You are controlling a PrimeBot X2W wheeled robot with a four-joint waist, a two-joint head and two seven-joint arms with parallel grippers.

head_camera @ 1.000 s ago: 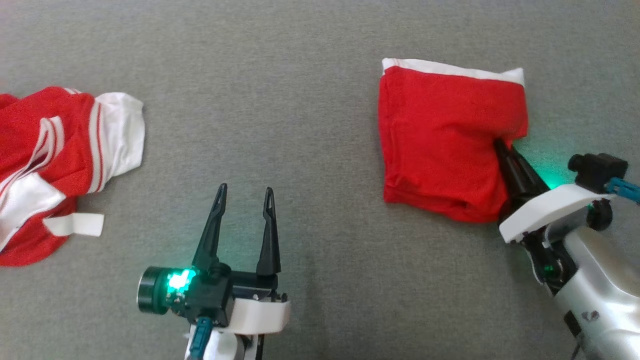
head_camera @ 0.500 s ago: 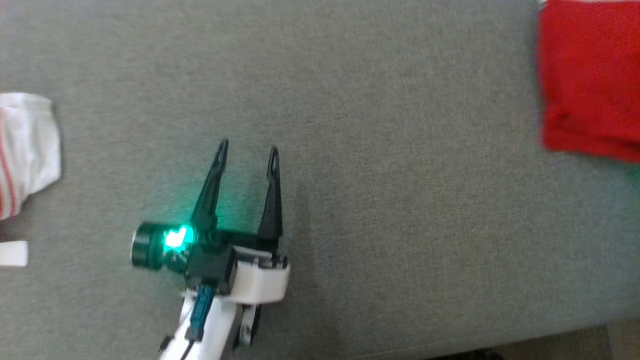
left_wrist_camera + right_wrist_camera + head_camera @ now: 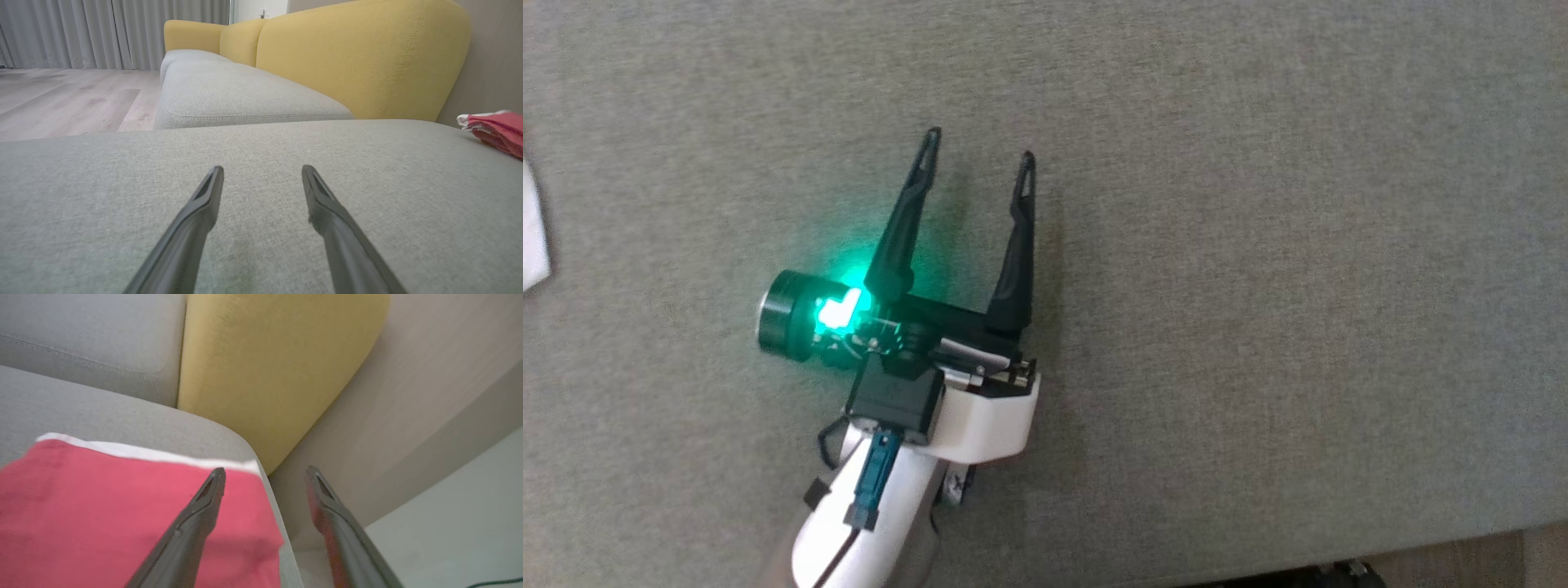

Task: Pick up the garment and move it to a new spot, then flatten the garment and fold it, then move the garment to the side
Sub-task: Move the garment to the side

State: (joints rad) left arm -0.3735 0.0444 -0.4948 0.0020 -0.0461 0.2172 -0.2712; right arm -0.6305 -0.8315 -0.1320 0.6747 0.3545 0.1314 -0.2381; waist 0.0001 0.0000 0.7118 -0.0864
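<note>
The folded red garment (image 3: 102, 506) lies at the corner of the grey sofa seat (image 3: 1258, 245). The right gripper (image 3: 265, 470) hangs above it, fingers apart and empty. The left gripper (image 3: 979, 143) is well away, its fingers apart too.

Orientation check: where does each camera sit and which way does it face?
Head view: on the head, looking down at the grey cushion; open left gripper shows.
Left wrist view: left wrist, facing along the cushion to the yellow backrest; own fingers show.
Right wrist view: right wrist, above the red garment; open right gripper shows.
Both wrist views share garment and backrest.
</note>
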